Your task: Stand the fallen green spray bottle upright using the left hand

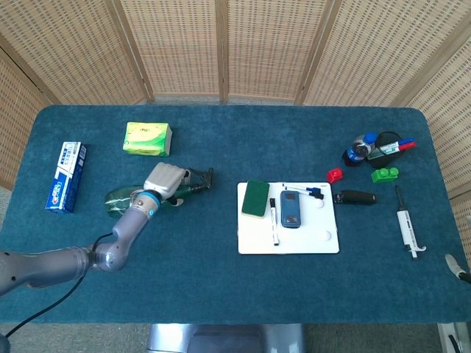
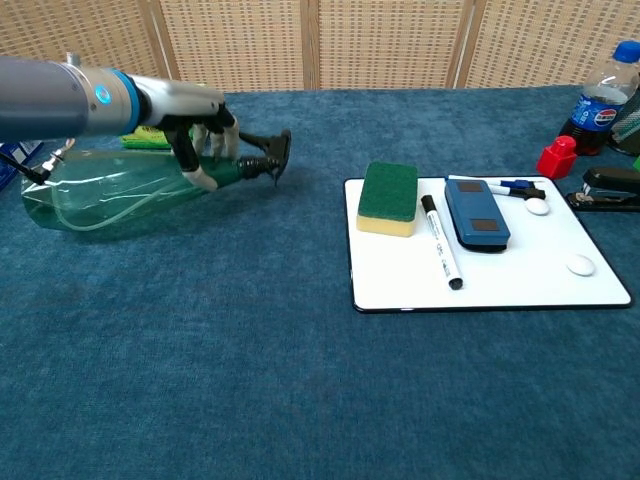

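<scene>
Left robot hand (image 2: 200, 135) wrapped around the neck of the green spray bottle (image 2: 110, 190), fingers curled over the top and thumb underneath, just behind the black trigger head (image 2: 265, 158). Bottle tilted: nozzle end raised off the blue worktop (image 2: 300, 400), fat base end low toward the left, whether touching the cloth could not be told. Seen from the head view, same left robot hand (image 1: 163, 180) over the bottle (image 1: 121, 197) at the left-centre of the worktop (image 1: 221, 140), grey arm running back toward the lower left corner.

Behind the bottle, a yellow-green box (image 1: 148, 138); well to its left, a blue-and-white toothpaste carton (image 1: 65, 176) lying flat. To the right of the bottle, apart from it, a white board (image 2: 520, 290) carrying a green sponge (image 2: 389, 197), a black marker (image 2: 439, 241), a blue eraser (image 2: 476, 214) and a small blue-capped pen (image 2: 515, 186). Further right, a red block (image 2: 557, 157), a black stapler (image 2: 607, 187) and a blue-labelled drinks bottle (image 2: 600, 95). Near the right edge in the head view, a green block (image 1: 384, 174) and a white pipette (image 1: 407, 228).

Only a sliver of the right robot hand (image 1: 458, 269) at the lower right edge of the head view; finger state could not be told.
</scene>
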